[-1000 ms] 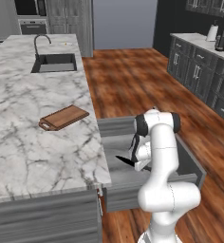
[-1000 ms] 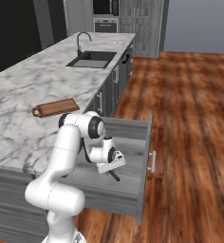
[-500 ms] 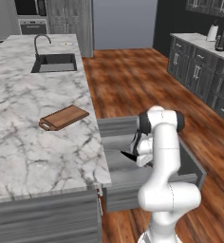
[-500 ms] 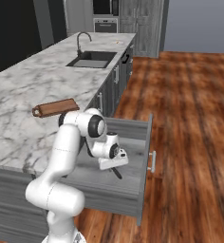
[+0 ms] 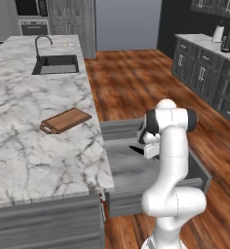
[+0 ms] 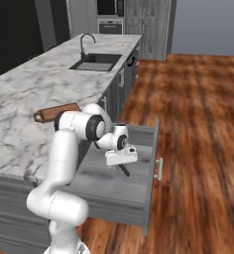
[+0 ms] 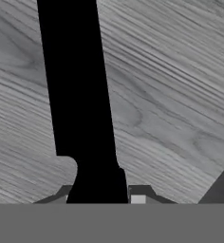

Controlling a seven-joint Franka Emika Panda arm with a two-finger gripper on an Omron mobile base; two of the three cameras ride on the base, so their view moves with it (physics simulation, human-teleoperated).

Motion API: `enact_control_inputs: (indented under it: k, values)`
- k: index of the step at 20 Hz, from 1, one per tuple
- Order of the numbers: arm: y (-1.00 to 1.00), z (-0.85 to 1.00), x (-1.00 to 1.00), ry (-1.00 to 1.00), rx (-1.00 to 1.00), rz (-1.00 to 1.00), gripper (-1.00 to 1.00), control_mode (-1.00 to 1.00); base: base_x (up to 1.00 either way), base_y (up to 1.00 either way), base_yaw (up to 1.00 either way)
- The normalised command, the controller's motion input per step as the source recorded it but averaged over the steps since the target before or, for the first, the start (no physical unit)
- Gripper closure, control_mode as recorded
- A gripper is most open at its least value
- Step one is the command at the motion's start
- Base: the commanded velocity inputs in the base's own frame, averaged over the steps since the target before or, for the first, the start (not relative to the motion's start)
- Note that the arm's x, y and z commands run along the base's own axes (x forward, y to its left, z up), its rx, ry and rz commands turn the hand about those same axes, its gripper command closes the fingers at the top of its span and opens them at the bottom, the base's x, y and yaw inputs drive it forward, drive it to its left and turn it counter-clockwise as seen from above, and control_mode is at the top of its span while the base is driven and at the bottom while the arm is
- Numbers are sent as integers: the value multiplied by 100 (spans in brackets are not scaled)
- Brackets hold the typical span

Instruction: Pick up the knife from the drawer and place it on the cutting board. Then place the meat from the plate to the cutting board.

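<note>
Matt grey wood-grain drawer (image 6: pixel 139 136); flat, matt black knife (image 7: pixel 78 95); smooth brown wooden cutting board (image 5: pixel 66 119); veined white marble counter (image 5: pixel 34 146); glossy reddish wood floor (image 6: pixel 198 109).

One knife (image 7: pixel 78 95), one open drawer (image 6: pixel 139 191), one cutting board (image 5: pixel 66 120), one sink (image 5: pixel 56 64) with one tap (image 5: pixel 43 41), two marble surfaces (image 5: pixel 24 146).

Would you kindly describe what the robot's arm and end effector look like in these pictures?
The arm is built of smooth, rounded white segments, with dark grey to black bands at its joints; the big elbow joint has a black ring. No cables or markings show on it. The end effector is a boxy white hand; in the hand view its finger bases look grey, with a small white square.
</note>
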Motion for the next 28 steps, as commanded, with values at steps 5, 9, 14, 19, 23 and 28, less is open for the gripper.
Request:
enact_control_inputs:
  k: [5, 9, 14, 19, 23, 28]
  values:
    - [0, 92, -31, 0, 0, 0, 100, -100, 0, 0, 0]
    - [0, 87, -29, 0, 0, 0, 100, -100, 0, 0, 0]
    - [0, 73, -36, 0, 0, 0, 100, -100, 0, 0, 0]
    - [-4, 43, -54, -1, 0, 0, 100, -100, 0, 0, 0]
    - [-54, 9, -59, -9, 0, 0, 100, -100, 0, 0, 0]
    - [-56, 14, -38, -9, 0, -11, 100, -100, 0, 0, 0]
